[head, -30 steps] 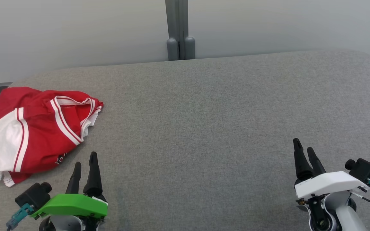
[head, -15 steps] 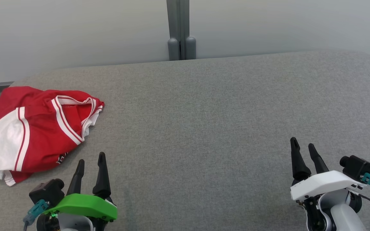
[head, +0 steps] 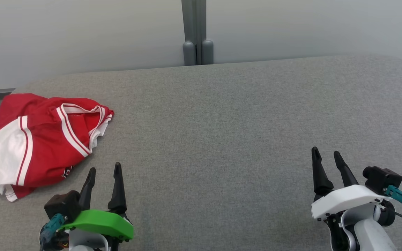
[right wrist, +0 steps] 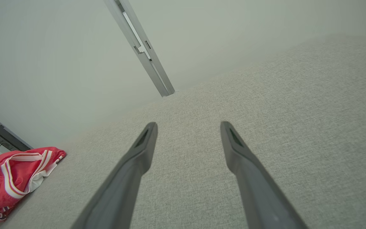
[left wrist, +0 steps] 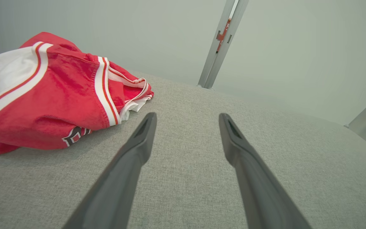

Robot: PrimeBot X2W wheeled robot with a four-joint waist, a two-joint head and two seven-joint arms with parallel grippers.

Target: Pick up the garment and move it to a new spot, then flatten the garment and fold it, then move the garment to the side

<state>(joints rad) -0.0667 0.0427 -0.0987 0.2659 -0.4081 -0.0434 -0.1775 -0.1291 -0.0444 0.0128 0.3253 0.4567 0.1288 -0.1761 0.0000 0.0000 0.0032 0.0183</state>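
The red-and-white garment (head: 37,146) lies crumpled at the left edge of the frame on the grey cushion (head: 222,118), untouched. The left gripper (head: 105,166) sits at lower left, just beside it, and the right gripper (head: 325,151) at lower right — both with fingers spread, holding nothing.

Work surface (head: 222,115): grey woven cloth, matt, finely rough in grain. Garment (head: 40,146): soft red cloth with white bands, matt, creased, fine knit texture in the left wrist view. Fingers (left wrist: 132,159): smooth dark matt plastic; left gripper (head: 105,166) shell smooth green plastic, right gripper (head: 325,151) shell smooth white plastic; post (head: 194,31) smooth grey metal by the look.
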